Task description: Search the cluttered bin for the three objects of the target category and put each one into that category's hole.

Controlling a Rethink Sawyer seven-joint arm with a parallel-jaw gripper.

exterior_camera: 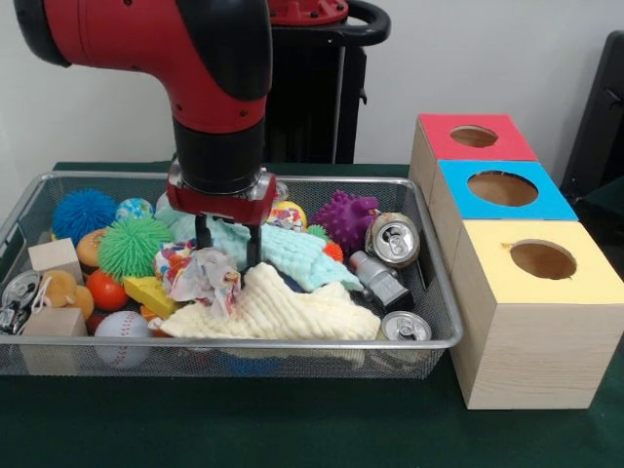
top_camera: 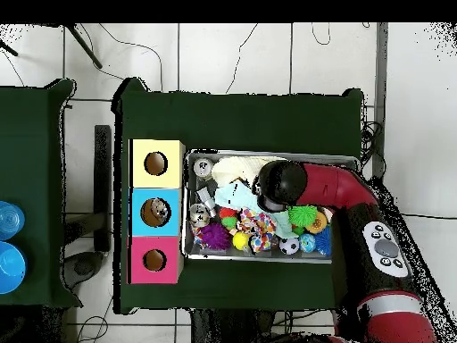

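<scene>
Your gripper (exterior_camera: 226,244) hung low inside the wire bin (exterior_camera: 444,292), its two dark fingers spread apart, tips down among the cloths and holding nothing. One finger stood at the crumpled paper (exterior_camera: 205,278), the other against the pale green cloth (exterior_camera: 283,249), with the cream cloth (exterior_camera: 283,312) lying just in front at the bin's near side. You had two cans and a grey bottle-like object in view at the end of the bin nearest the boxes: one can tilted on its side (exterior_camera: 394,239) beside the purple spiky ball (exterior_camera: 346,219), one upright at the near corner (exterior_camera: 405,328), and the grey object (exterior_camera: 378,280) lying between them. A green spiky ball (exterior_camera: 134,247), a blue one (exterior_camera: 83,212), a baseball (exterior_camera: 123,331), wooden blocks (exterior_camera: 55,257) and a yellow wedge (exterior_camera: 151,292) crowded the other end. Beside the bin stood the three boxes with their holes: red (exterior_camera: 475,136), blue (exterior_camera: 502,187) and yellow (exterior_camera: 542,259). From overhead, the arm (top_camera: 335,188) covered much of the bin, and the blue box's hole (top_camera: 155,212) showed something inside.
</scene>
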